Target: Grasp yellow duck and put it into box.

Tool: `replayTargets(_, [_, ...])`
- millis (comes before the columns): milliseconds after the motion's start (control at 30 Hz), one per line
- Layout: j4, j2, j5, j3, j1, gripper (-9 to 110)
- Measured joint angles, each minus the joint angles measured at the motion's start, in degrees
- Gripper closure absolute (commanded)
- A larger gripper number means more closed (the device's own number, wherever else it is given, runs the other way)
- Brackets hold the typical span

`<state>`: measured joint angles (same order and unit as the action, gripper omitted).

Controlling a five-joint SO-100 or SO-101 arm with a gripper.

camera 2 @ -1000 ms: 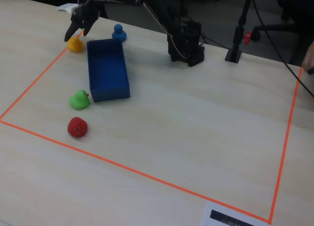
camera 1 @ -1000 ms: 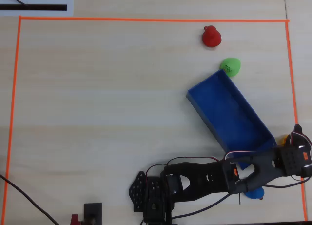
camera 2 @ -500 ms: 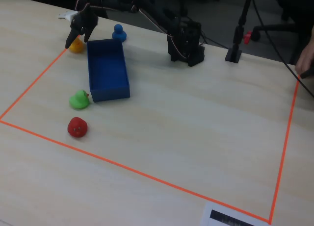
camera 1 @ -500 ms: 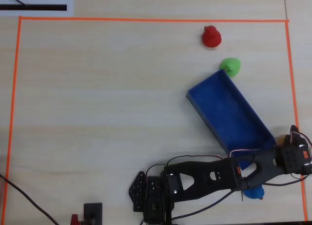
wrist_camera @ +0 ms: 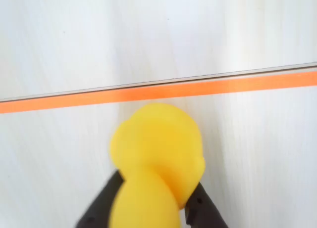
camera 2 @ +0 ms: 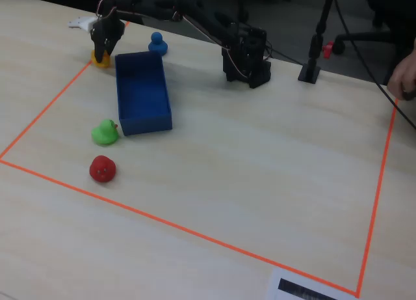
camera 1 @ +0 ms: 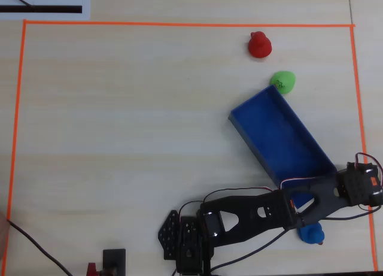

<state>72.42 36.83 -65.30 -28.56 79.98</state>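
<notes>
The yellow duck (wrist_camera: pixel 156 154) sits between my gripper's (wrist_camera: pixel 158 181) two black jaws in the wrist view; both jaws press its sides. In the fixed view the duck (camera 2: pixel 99 60) is low at the table, by the orange tape, with the gripper (camera 2: pixel 103 49) right over it. In the overhead view the gripper (camera 1: pixel 364 183) is at the far right edge and hides the duck. The box (camera 1: pixel 254 147), a long blue tray, lies diagonally just left of the gripper and is empty. In the fixed view the box (camera 2: pixel 146 125) lies just right of the gripper.
A blue duck (camera 1: pixel 311 233) (camera 2: pixel 156 44) stands beside the arm near the box's near end. A green duck (camera 1: pixel 282 81) (camera 2: pixel 104 132) touches the box's far end, and a red duck (camera 1: pixel 259 45) (camera 2: pixel 102 168) stands beyond it. Orange tape (wrist_camera: pixel 198 88) borders the work area.
</notes>
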Motion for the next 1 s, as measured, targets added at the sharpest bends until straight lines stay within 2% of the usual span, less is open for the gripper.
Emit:
replayTargets(200, [0.0,0.0,2.9,2.64,0.18,101])
replayTargets(467, [2.2,0.0,18.19,16.7,-0.18,101])
replayTargets(667, [9.23,7.38,22.15,19.16,-7.29,101])
replayTargets(800, [16.44,19.34,17.67,11.78,-15.03,101])
replayTargets(1000, [20.3,36.83,11.25,-13.89,-27.16,101])
